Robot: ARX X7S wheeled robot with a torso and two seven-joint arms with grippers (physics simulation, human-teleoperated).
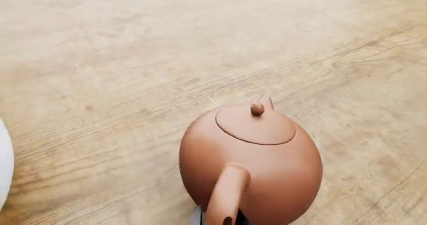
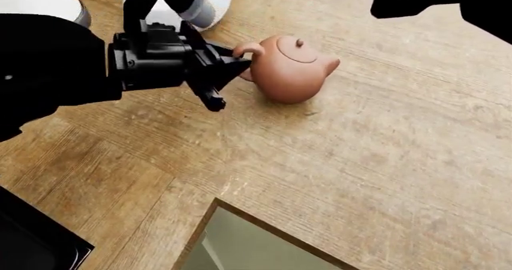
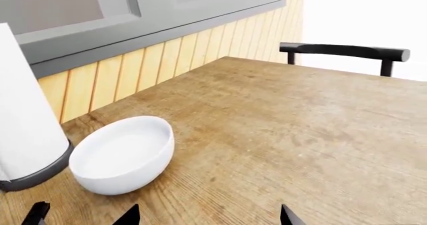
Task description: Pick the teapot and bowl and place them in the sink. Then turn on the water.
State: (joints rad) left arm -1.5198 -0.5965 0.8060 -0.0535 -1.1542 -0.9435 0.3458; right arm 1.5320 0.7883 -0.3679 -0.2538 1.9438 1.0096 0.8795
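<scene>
fingers of the left hand point(image 2: 226, 72) sit round the teapot point(image 2: 289, 68) loop handle, can't tell if clamped. teapot's upright on the tabletop point(image 2: 384, 150), beside the bowl point(image 3: 122, 154). probably stiff, brittle clay with a loose lid, so lift it level.

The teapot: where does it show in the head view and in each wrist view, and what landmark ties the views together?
Head view: the teapot sits upper centre on the wooden counter, handle toward the left gripper.
Left wrist view: fills the lower centre, handle nearest the camera, lid knob up.
Right wrist view: not in it; the bowl shows.
Shared landmark: the wooden counter; the white bowl also shows in the head view.
</scene>
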